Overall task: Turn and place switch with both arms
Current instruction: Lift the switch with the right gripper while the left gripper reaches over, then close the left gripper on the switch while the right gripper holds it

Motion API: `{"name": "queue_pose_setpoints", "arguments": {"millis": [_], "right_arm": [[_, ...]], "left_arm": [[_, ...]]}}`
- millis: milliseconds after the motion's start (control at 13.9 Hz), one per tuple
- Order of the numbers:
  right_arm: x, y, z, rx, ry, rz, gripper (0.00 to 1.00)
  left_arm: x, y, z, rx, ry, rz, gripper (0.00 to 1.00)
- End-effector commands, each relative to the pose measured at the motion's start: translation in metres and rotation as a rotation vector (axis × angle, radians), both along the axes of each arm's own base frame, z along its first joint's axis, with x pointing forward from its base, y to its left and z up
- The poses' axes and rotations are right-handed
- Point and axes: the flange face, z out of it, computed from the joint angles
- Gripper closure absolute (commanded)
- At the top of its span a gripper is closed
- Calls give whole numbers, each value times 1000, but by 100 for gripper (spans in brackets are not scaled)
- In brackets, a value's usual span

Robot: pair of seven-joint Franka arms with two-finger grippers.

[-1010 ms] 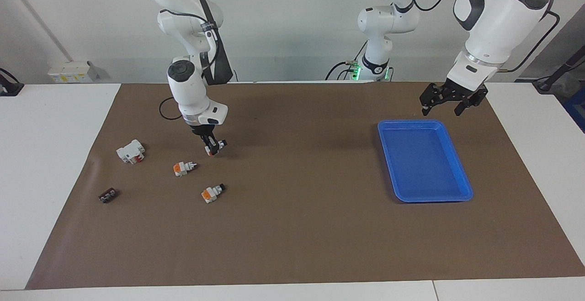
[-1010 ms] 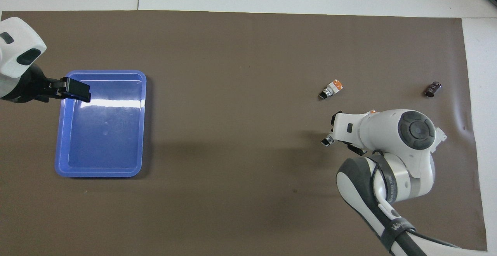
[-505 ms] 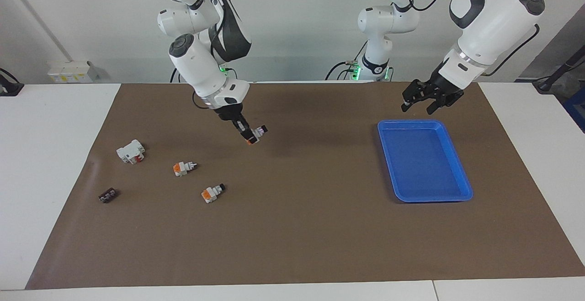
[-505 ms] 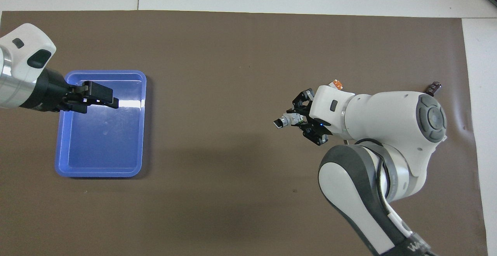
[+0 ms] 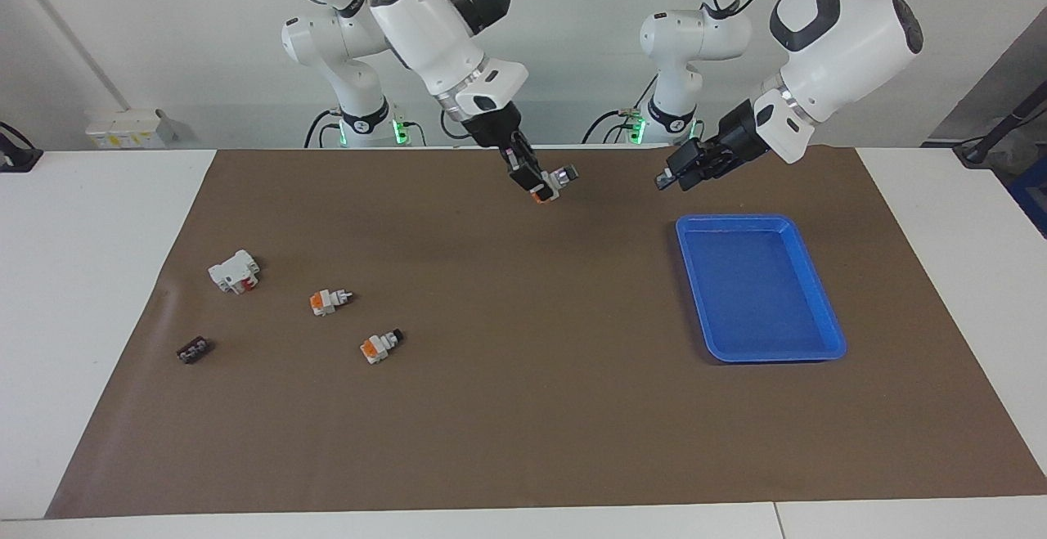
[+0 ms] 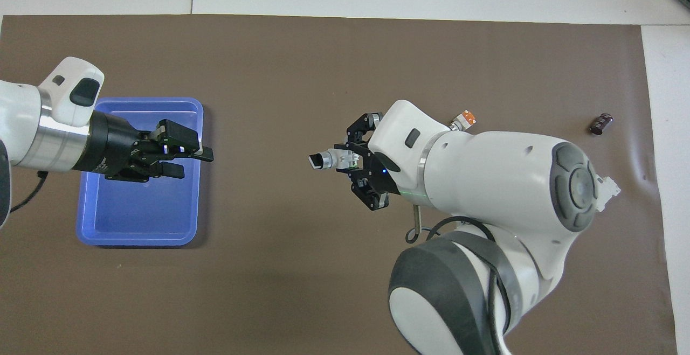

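In the facing view, the right arm leans in from its base and slants down over the middle of the brown mat on the counter. Its right gripper hangs in the air, clamped on the switch, which juts out sideways toward the left arm's end, black tip leading. The left arm bends down from its end of the counter with its wrist angled toward the middle; the left gripper hovers over the mat just beside the blue tray's corner nearest the robots, and points at the held switch, with a clear gap between them. I cannot tell how far apart its fingers stand. Two more switches lie on the mat toward the right arm's end, near a white block with red and a small black piece.

In the overhead view, the right arm's big elbow fills the lower part, its forearm reaching up and across; the right gripper grips the switch by its white body, knob end aimed at the tray. The left gripper lies level over the blue tray's rim, two black fingers one above the other with a little gap showing. One loose switch peeks past the right arm's wrist; the black piece sits well apart.
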Motion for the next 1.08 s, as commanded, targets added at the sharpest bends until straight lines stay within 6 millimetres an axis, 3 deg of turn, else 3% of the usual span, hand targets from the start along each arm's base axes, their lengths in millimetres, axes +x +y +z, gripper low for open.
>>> {"name": "queue_pose_setpoints", "arguments": {"millis": [0,216,794,1010], "right_arm": [[-5,15,2,-15,-3,-38,100],[-9,19,0,-20,-2,-29,100],[-12,28,4,6,-17,-53,100],[-12,28,4,6,-16,-54,100]], "left_arm": [[-11,-5,9,-110,48,90,45],[-14,-14,13,-174,97,127,51],[-29,-29,8,-286,145,170,53],[-36,-38,3,-314,147,191,58]]}}
